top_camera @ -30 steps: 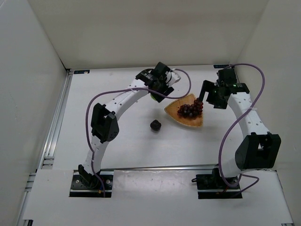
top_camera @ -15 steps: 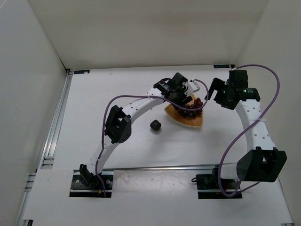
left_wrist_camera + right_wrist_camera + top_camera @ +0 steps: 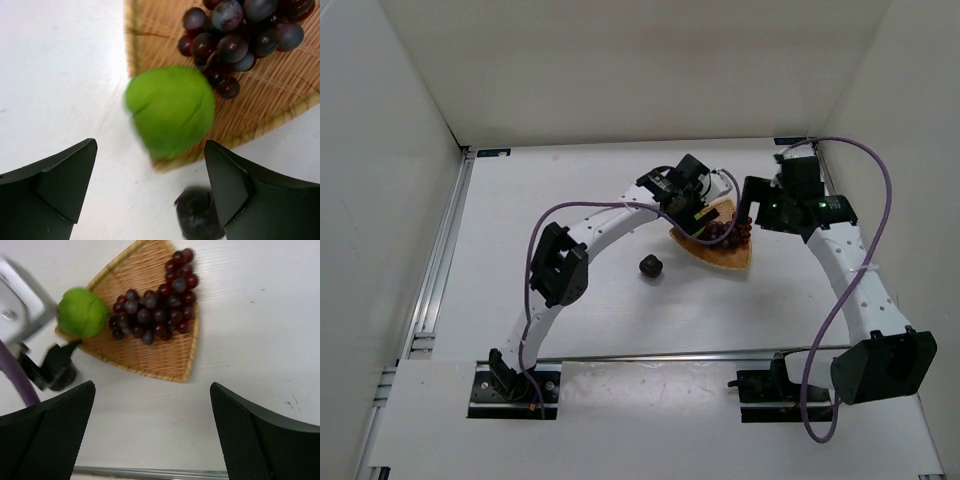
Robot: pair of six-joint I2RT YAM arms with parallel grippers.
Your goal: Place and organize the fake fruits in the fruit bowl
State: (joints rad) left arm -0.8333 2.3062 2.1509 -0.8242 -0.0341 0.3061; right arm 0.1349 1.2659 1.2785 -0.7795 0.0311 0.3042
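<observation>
The fruit bowl, a tan woven basket, holds the dark red grape bunch. The green fruit shows blurred at the basket's left corner, next to the grapes and clear of both fingers. My left gripper hangs open just above it. The small dark purple fruit lies on the table left of the basket. My right gripper is open and holds nothing, above the table beside the basket's right side.
White walls enclose the table on three sides. A metal rail runs along the left edge. The left arm's finger and cable hang at the basket's left corner.
My left gripper carried the green fruit right to the basket, then opened and let it go. The right gripper swung away and came back beside the basket.
</observation>
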